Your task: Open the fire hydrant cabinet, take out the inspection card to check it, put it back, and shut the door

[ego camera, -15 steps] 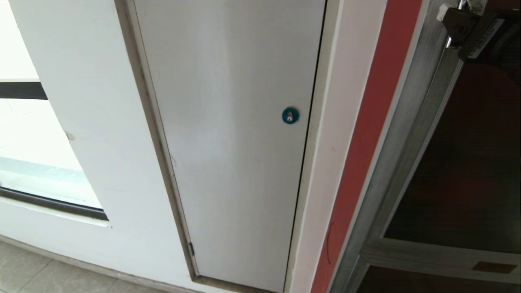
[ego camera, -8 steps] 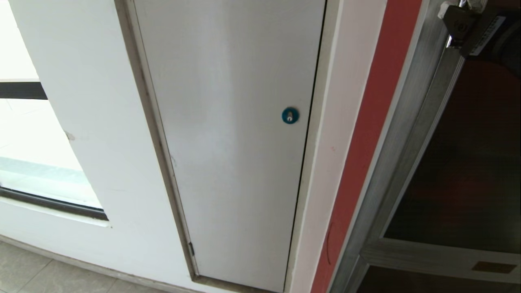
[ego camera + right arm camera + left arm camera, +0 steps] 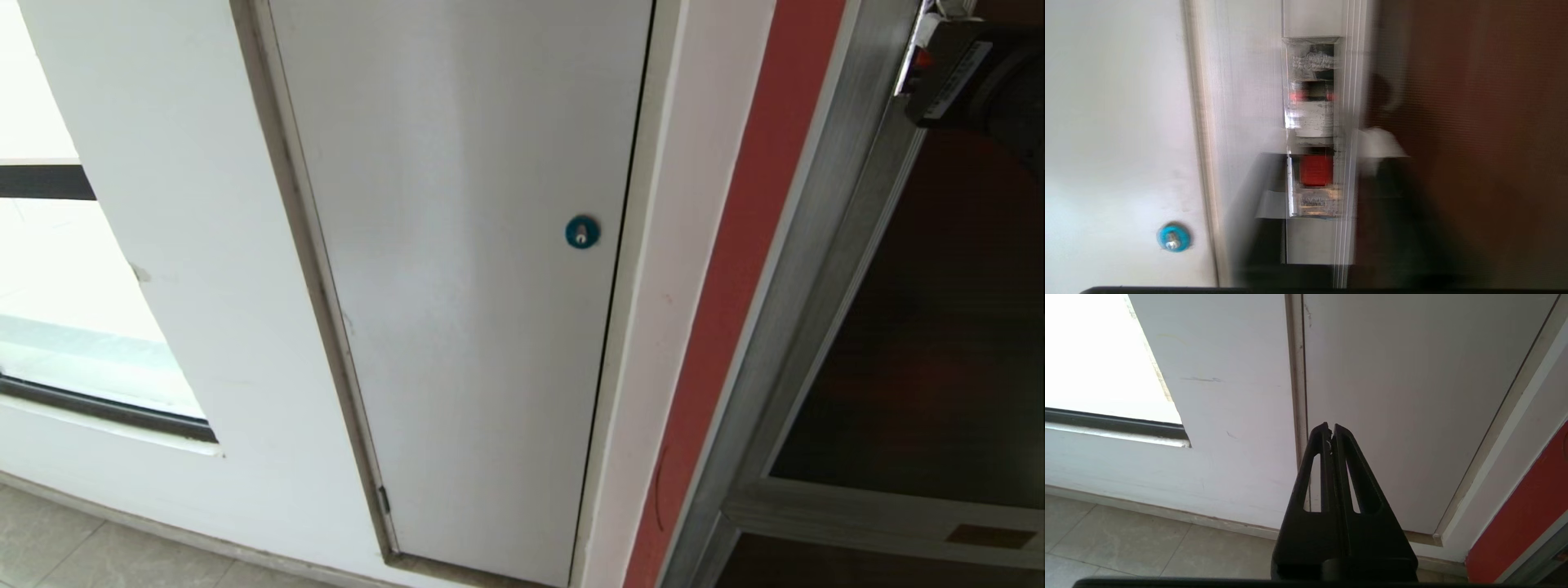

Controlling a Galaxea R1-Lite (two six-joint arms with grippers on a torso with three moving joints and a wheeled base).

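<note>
A bright window sits at the left edge of the white wall, with pale floor tiles below it. The left gripper hangs low before this wall, near the lower corner of the plain white door, its two black fingers pressed together on nothing. The white door bears a round blue lock close to its right edge. Right of it come a white jamb and a red strip, then the fire hydrant cabinet with its silver frame. The door of dark tinted glass fills the right side and looks shut against the frame; a smaller dark panel lies under it. The right gripper is at the top right corner, against the door's left edge where a small red latch sits in the frame. Motion blur smears its fingers, so I cannot tell whether they are closed or grip the latch. The inspection card is not visible.
</note>
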